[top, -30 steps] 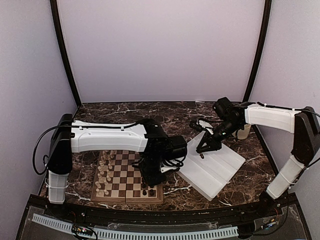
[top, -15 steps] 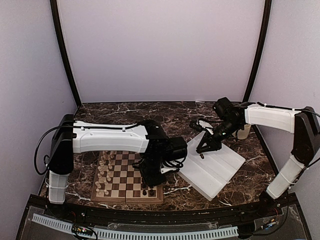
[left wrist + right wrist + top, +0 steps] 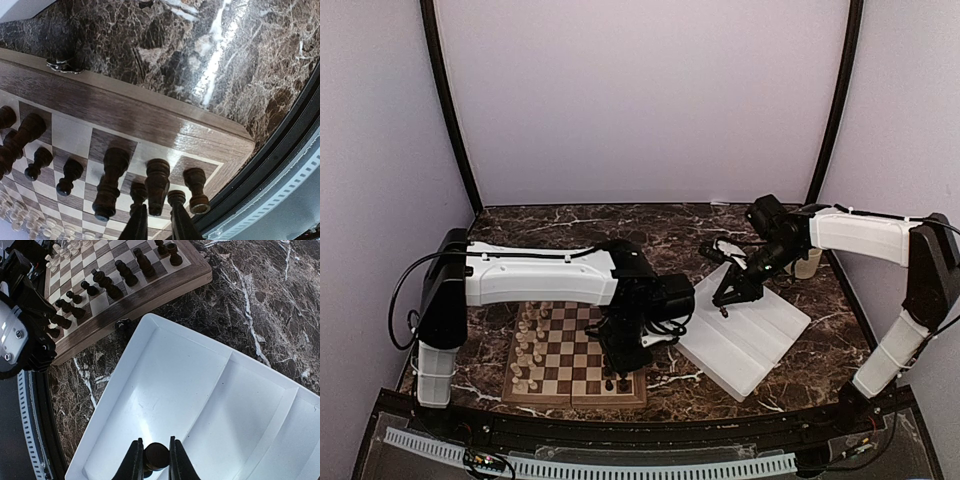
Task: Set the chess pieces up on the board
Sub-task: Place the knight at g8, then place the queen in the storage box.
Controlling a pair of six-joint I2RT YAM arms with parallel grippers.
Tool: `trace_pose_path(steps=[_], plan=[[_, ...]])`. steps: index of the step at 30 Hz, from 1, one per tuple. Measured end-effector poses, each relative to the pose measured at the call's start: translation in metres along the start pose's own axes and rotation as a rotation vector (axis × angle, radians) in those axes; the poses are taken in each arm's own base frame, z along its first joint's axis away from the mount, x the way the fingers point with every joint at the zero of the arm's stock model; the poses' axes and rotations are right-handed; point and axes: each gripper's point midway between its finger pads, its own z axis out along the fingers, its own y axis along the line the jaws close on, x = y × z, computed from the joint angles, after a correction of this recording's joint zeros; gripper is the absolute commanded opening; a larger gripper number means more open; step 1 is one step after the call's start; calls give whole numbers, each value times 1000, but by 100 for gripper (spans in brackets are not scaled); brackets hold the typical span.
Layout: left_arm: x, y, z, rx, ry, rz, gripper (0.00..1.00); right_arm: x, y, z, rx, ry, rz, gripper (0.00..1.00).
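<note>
**One dark piece in the right gripper, left gripper low at the board's corner**

The right gripper (image 3: 154, 450) pinches a single dark piece (image 3: 157, 457) by its top over the white tray (image 3: 150, 390), which lies right of centre toward the table's (image 3: 650, 230) near edge. Gripping it high likely leaves the base free for setting down.

The left gripper (image 3: 160, 212) hangs low over the near-right corner of the board (image 3: 570, 397). Its fingers are narrowly apart, and I cannot tell whether they hold anything. The board sits in the table's near-left part.

Counted:
- ten dark chess pieces (image 3: 111, 180) stand in the left wrist view;
- the cream pieces (image 3: 525, 350) along the board's left edge are too small to count;
- three tray compartments show;
- one mug (image 3: 808, 263) sits by the right edge.
</note>
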Motion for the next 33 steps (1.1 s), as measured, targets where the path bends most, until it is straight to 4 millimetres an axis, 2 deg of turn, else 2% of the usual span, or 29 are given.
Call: trace_pose_path(steps=[4,7,10,14,19,22,28,30,33], plan=[[-3,1,-4,-3,-14,-2,30,0,0,0,-1,2,1,11],[-7,1,-16,-3,-54,-7,33,2,1,0,-4,6,3,10],[-16,2,-45,6,-149,-15,36,4,2,0,-8,15,-4,11],[-31,8,-92,30,-332,-43,40,10,4,4,-3,53,-35,11],[-59,29,-135,91,-556,-153,43,26,16,29,-39,168,-89,11],[-78,51,-141,158,-689,-272,51,32,21,36,-53,207,-105,12],[-86,95,-131,294,-833,-478,53,29,18,39,-40,223,-155,14],[-91,101,-138,313,-875,-489,53,31,17,48,-46,247,-177,16],[-100,98,-154,348,-938,-467,54,39,12,69,-60,300,-195,21]])
